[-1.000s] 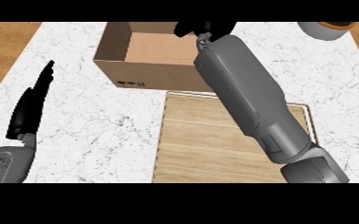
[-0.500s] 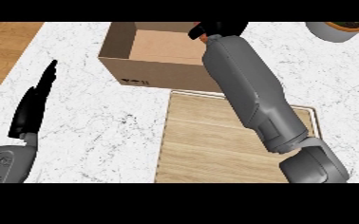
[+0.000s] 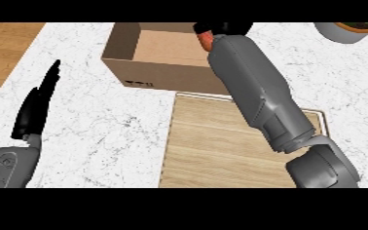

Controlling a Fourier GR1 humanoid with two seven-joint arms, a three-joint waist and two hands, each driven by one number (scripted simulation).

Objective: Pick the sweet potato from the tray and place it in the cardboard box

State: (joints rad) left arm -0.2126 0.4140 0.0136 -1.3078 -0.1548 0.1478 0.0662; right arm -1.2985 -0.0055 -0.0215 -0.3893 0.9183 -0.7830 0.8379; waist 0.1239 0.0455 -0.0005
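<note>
The right robot hand (image 3: 224,28) is reaching across the top of the view with its grey forearm stretched over the wooden tray (image 3: 215,146), and its black fingers are curling round the sweet potato (image 3: 205,39), of which only a small orange-red patch is showing just under the hand. The hand is hanging at the right wall of the cardboard box (image 3: 155,61), over the rim, so the sweet potato is being carried above the box's open mouth rather than lying on the tray; this reads as the final carry, with the release not yet made. The box is standing upright with its opening facing up, just beyond the tray's far edge, which is making a short transfer possible. The tray's board is showing bare where the arm is not covering it. The left robot hand (image 3: 37,105) is resting at the view's left edge above the marble tabletop (image 3: 108,126), fingers straight and pressed together, well apart from the box. A grey bowl (image 3: 343,30) is sitting at the top right corner.
</note>
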